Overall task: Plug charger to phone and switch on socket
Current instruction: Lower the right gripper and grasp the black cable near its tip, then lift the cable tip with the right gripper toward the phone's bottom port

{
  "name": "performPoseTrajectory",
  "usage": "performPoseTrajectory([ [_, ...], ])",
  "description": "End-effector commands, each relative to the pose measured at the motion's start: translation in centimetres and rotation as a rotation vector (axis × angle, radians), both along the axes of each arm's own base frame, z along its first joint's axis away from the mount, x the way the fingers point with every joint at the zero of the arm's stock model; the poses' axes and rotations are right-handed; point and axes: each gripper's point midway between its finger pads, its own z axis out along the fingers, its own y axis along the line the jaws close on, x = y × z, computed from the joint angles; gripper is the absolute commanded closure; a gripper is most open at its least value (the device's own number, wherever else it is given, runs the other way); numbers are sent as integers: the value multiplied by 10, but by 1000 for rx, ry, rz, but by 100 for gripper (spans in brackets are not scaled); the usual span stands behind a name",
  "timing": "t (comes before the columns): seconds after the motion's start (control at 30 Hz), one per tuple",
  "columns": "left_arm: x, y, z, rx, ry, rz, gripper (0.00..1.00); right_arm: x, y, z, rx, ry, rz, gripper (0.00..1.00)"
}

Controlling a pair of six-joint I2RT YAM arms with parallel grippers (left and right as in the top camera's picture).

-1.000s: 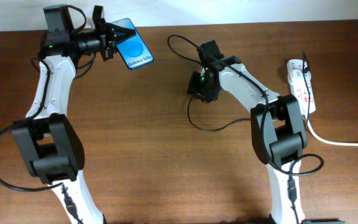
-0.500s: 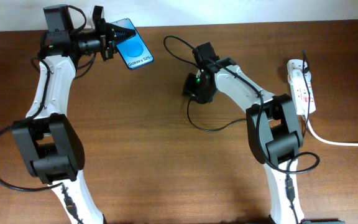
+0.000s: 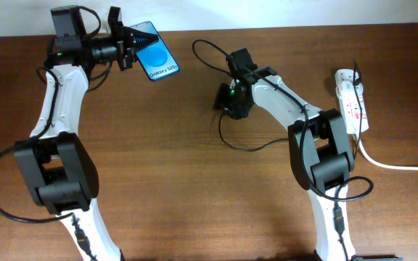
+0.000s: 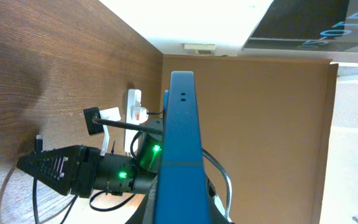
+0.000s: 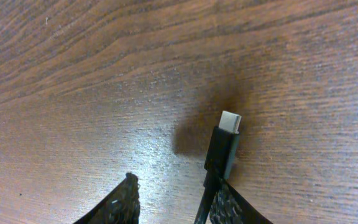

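The charger (image 5: 222, 154) is seen in the right wrist view as a thin black cable rising from the bottom edge. Its black housing is ended by a small metal plug (image 5: 230, 120), which is pointed toward 1 o'clock over the brown wooden table (image 5: 73, 74). A dark shadow is cast just beside it at 9 o'clock. The cable is flanked by the right gripper (image 5: 176, 193), whose fingers (image 5: 234, 204) are shown apart at the tips. The cable is laid against the finger at 3 o'clock and a clear gap is left to the other, so it is not pinched yet. In the overhead view the rest of the cable is seen as a slack curve on the table at 6 o'clock of that gripper.

The phone (image 3: 158, 56) is found toward 11 o'clock of the table, well apart from the plug, with its blue screen and "Galaxy S25" strip turned up. Its end at 9 o'clock is clamped in the jaws of the left gripper (image 3: 131, 43). In the left wrist view it is seen edge-on.

The socket (image 3: 350, 94) is laid at the 3 o'clock edge, lengthwise from 12 to 6 o'clock, and a thick white cord (image 3: 398, 165) is led from it toward 4 o'clock
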Motion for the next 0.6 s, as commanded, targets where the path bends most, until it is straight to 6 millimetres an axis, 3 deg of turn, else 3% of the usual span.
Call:
performPoseTrajectory([
  [0.0,-5,-4,15,-11,-47,-33,100,-1,-17,-34,-82,37,-33,61],
  [0.03,-5,-4,15,-11,-47,-33,100,-1,-17,-34,-84,37,-34,62],
  [0.07,-5,-4,15,-11,-47,-33,100,-1,-18,-34,-81,39,-36,75],
  [0.1,-5,-4,15,-11,-47,-33,100,-1,-18,-34,-72,44,-33,96],
  [0.17,-5,-4,15,-11,-47,-33,100,-1,-18,-32,-53,42,-13,96],
  [0.23,-5,-4,15,-12,-47,-34,100,3,-10,-20,20,-15,123,96],
  [0.33,-6,-5,16,-17,-47,-42,100,2,1,19,155,-138,354,96],
  [0.37,-8,-6,17,-23,-49,-52,100,-4,6,42,222,-197,455,96],
  [0.47,-17,-16,22,-48,-78,-115,100,-35,15,113,410,-351,696,96],
  [0.57,-19,-17,24,-58,-82,-130,100,-63,16,158,481,-411,793,96],
])
